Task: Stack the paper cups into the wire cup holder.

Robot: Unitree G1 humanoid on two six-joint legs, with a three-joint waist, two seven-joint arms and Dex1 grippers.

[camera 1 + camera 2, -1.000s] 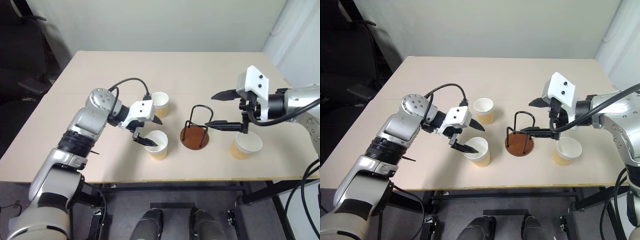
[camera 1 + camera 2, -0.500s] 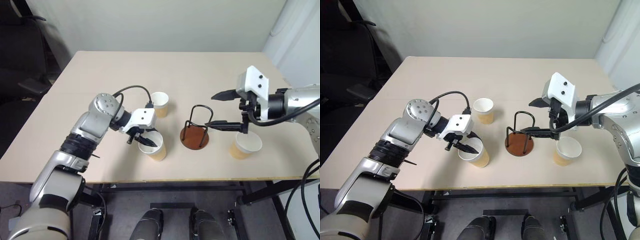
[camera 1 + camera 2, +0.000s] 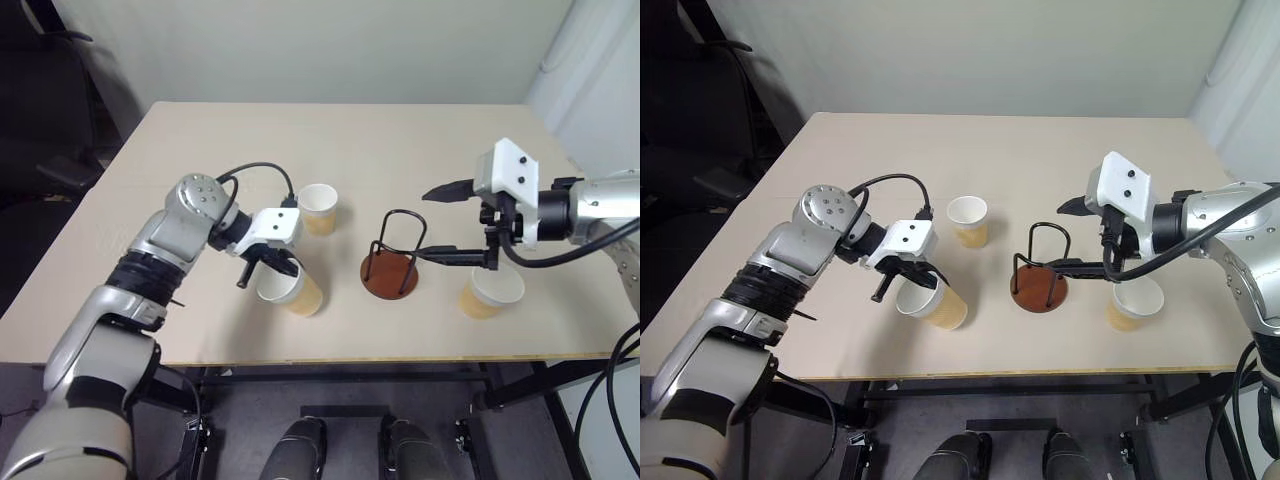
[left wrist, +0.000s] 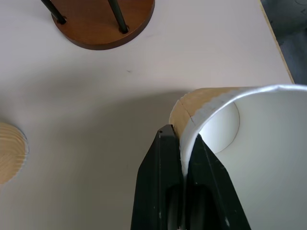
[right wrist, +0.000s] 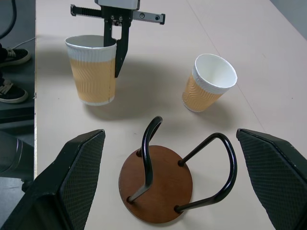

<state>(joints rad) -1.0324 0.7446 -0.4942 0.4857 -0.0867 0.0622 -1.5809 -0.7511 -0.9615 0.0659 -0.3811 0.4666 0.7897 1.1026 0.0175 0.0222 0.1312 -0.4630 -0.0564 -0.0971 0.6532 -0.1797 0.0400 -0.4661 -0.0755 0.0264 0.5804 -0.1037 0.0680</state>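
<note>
Three tan cups with white insides; the left claw (image 3: 268, 270) pinches one cup's (image 3: 292, 289) rim, tilting it. Right claw (image 3: 443, 222) is wide apart. Left wrist view shows fingers (image 4: 163, 177) squeezing the wall.

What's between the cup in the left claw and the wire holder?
Nothing visible. The left claw pinches the cup by its rim; bare table lies between it and the wire cup holder.

Three tan paper cups (image 3: 290, 289) flank the empty wire cup holder (image 3: 390, 265); one hangs tilted, rim pinched.
</note>
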